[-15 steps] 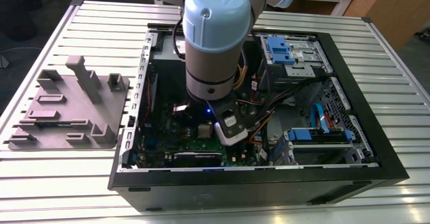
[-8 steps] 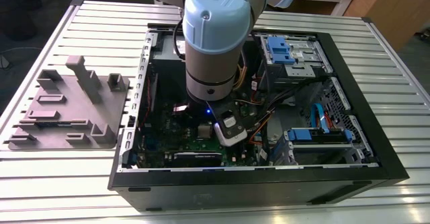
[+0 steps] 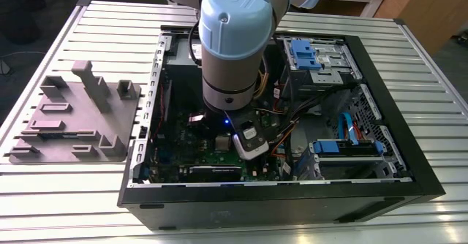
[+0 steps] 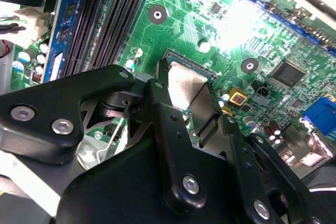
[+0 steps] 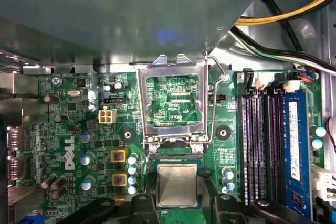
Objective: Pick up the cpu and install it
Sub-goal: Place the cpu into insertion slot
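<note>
The gripper [image 5: 178, 205] is putting the cpu [image 5: 177, 184] into its place, so I think the put-in step is going on. Its two fingers [image 4: 163, 98] are squeezing the little silver chip from two sides, open only as wide as the chip. The cpu is hanging low and flat, right over its spot on the green board [image 5: 68, 103]. I think it is needing a slow, straight way down so it is lying even. Just past it, the silver socket frame [image 5: 170, 66] is standing flipped open. Farther out, the black computer case [image 3: 398, 123] is lying on the table [image 3: 109, 24], with a grey tray [image 3: 73, 118] beside it.
</note>
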